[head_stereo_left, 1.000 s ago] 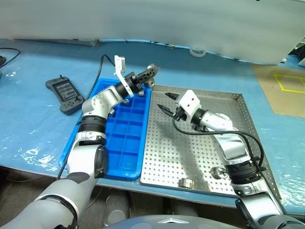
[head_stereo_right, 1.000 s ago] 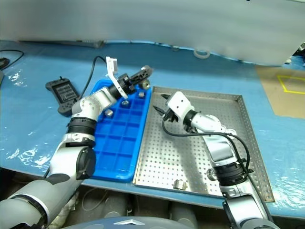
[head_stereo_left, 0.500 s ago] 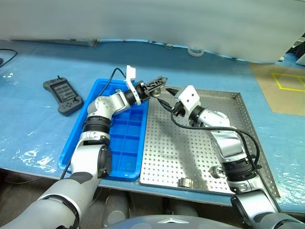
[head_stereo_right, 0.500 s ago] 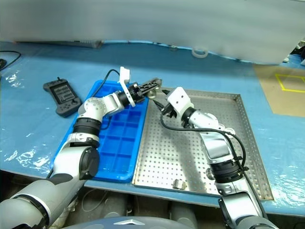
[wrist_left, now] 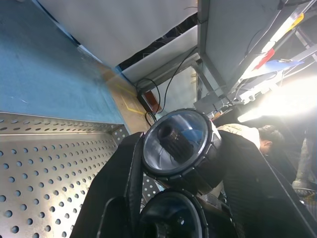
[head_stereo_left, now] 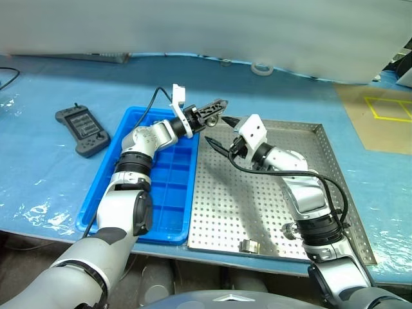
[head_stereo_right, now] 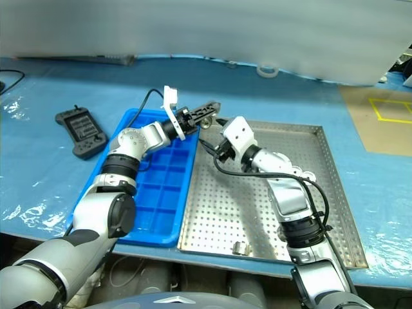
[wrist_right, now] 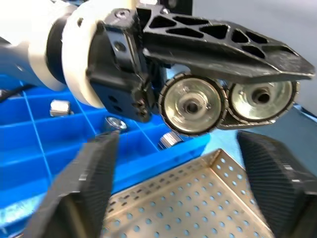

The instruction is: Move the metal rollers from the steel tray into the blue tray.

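Black right fingers [wrist_right: 277,188] have just spread wide, leaving two metal rollers [wrist_right: 193,105] clamped in the left fingers [wrist_right: 223,37], likely a handover toward the blue tray [head_stereo_left: 168,187].

blue tray [head_stereo_left: 138,212]: left of my steel tray [head_stereo_left: 270,212], touching
rollers [head_stereo_left: 250,246]: steel tray's near edge
controller [head_stereo_left: 82,131]: left of blue tray

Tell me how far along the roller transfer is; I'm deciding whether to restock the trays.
Done: at least three shiny silver metal rollers sit in far cells of the blue plastic compartment tray. In hand: the left gripper pinches two rollers, with the open right gripper facing it. Left: at least two more lie on the perforated steel tray.
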{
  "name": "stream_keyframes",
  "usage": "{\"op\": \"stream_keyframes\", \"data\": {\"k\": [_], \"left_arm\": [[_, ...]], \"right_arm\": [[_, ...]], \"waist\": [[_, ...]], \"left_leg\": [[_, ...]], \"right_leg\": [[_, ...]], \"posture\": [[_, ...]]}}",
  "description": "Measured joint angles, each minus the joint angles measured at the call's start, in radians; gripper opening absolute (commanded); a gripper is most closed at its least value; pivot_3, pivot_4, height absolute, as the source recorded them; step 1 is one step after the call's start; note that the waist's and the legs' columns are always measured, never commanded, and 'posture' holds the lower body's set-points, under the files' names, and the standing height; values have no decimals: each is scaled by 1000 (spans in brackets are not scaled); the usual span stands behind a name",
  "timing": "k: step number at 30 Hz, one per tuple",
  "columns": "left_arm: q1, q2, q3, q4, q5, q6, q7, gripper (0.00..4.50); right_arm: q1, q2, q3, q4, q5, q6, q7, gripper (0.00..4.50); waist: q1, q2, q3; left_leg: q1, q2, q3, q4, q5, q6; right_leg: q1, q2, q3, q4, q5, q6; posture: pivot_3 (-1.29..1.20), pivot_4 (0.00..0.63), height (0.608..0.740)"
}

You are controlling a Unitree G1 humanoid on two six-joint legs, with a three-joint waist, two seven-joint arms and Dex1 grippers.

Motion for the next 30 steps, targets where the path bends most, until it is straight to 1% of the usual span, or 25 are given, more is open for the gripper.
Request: {"op": "stream_keyframes", "data": {"k": [5,10,24,25,26,30], "left_arm": [[0,-1,0,0,1,-9,0,1897],[0,0,3,0,2,-12,0,1897],[0,2,17,0,7,-18,0,1897],[0,1,21,-1,6,-19,0,1897],[0,1,22,-1,6,-19,0,1897],[0,-5,30,-4,7,-30,2,1897]], "right_arm": [[-1,18,-6,0,32,17,-3,4440],[-23,38,-18,10,24,33,-65,4440],[-34,97,-18,48,0,24,-141,4440],[-38,102,-18,52,0,24,-146,4047],[-40,107,-19,54,0,24,-153,3816],[-51,127,-17,55,2,18,-159,2490]], "waist": [[0,0,0],[0,0,0],[-1,0,0],[-1,0,0],[0,0,0],[-1,0,0]], "left_leg": [[0,0,0,0,0,0],[0,0,0,0,0,0],[0,0,0,0,0,0],[0,0,0,0,0,0],[0,0,0,0,0,0],[-1,0,0,0,0,0]], "right_leg": [[0,0,0,0,0,0],[0,0,0,0,0,0],[-1,0,0,0,0,0],[0,0,0,0,0,0],[0,0,0,0,0,0],[0,0,0,0,0,0]], "posture": [[-164,150,740],[-160,150,740],[-169,150,740],[-169,150,740],[-170,150,740],[-171,150,740]]}}
